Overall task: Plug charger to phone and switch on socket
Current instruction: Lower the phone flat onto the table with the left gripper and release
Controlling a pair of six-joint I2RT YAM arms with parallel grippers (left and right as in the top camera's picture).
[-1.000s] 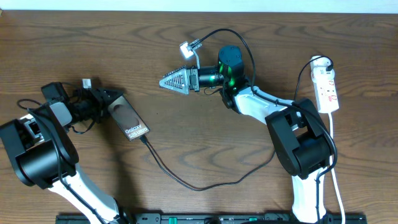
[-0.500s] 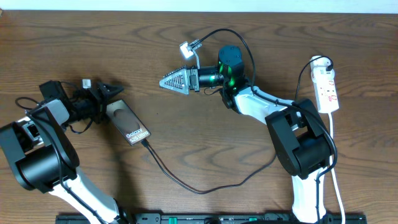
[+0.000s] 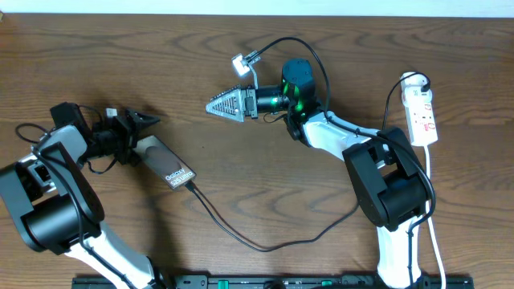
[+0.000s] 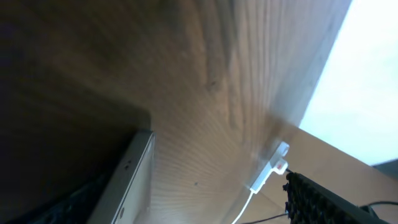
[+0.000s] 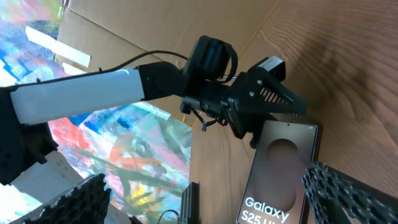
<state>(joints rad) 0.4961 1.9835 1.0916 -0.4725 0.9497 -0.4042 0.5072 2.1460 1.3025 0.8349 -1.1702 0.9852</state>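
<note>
The phone (image 3: 169, 164) lies flat and slanted at the left of the table, lettering up. It also shows in the right wrist view (image 5: 280, 168), and its pale edge shows in the left wrist view (image 4: 134, 180). The charger (image 3: 265, 245), a thin black cable, meets the phone's lower end and loops across the front toward the right. The socket (image 3: 422, 108), a white power strip, lies at the far right. My left gripper (image 3: 144, 130) is open at the phone's upper end and holds nothing; the right wrist view (image 5: 273, 106) shows it too. My right gripper (image 3: 225, 104) hovers at mid table, open and empty (image 5: 205, 183).
The socket's white cord (image 3: 431, 209) runs down the right edge of the table past the right arm's base. A white camera with a black lead sticks up by the right wrist. Bare wood lies between the two grippers.
My left gripper has opened wider and let go of the phone's upper end. The phone has shifted a little toward the front and turned slightly. The right arm has not moved.
</note>
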